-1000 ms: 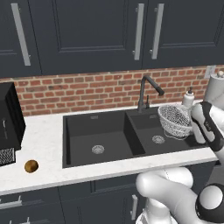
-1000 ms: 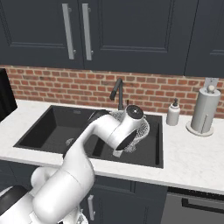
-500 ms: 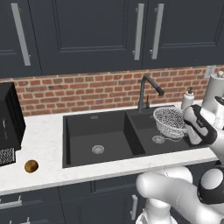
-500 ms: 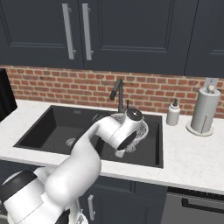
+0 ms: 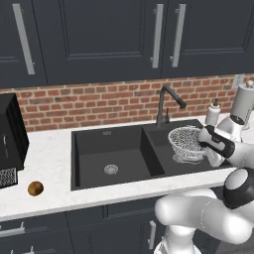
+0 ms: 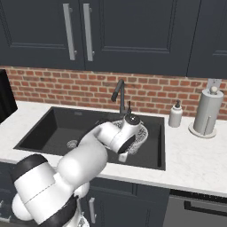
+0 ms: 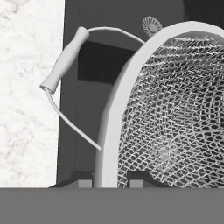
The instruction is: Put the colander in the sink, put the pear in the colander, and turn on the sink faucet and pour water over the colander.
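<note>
Over the last second the colander has come down and a little inward: it was held up over the right edge of the sink, and it now hangs low inside the smaller basin, to the right of the sink faucet and just under its spout. The gripper is closed on the colander's rim, one finger tip on each side of the white band, with the wire handle looping out over the basin wall toward the counter. I judge the first step nearly done; the colander looks tilted and not yet set on the basin floor, so release should wait. The pear lies well left of the sink on the counter, untouched, and is the next pickup.
</note>
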Robot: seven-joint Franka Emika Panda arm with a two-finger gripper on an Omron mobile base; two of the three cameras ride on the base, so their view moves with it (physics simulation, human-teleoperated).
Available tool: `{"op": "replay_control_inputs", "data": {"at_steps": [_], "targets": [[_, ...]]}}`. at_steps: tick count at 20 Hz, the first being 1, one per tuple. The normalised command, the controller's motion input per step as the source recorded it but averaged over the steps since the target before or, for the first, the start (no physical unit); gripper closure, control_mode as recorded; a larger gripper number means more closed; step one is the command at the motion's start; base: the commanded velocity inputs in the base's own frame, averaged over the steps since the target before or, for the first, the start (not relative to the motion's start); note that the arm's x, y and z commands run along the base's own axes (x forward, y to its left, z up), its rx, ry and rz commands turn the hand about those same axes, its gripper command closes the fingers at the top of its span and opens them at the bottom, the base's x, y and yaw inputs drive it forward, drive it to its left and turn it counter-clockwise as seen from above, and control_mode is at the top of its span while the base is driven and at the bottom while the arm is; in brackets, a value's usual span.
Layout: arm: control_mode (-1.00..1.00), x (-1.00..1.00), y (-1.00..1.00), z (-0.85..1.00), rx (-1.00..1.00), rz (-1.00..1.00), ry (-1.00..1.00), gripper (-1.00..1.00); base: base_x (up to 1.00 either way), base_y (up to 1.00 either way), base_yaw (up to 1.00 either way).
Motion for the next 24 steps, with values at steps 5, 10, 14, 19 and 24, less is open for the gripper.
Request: {"op": "replay_control_inputs", "data": {"at_steps": [5,10,14,19,24], "targets": [[-1.00,0.11,0.05,-0.24,-0.04,0.00,0.00,1.00,0.00,0.00,0.00],[-1.00,0.19,0.08,-0.21,-0.03,0.00,0.00,1.00,0.00,0.00,0.00],[-1.00,0.20,0.00,-0.22,-0.01,0.00,0.00,1.00,0.00,0.00,0.00],[-1.00,0.18,0.00,-0.20,-0.01,0.00,0.04,1.00,0.00,0.00,0.00],[-1.00,0.22,0.01,-0.22,-0.01,0.00,0.03,1.00,0.00,0.00,0.00]]}}
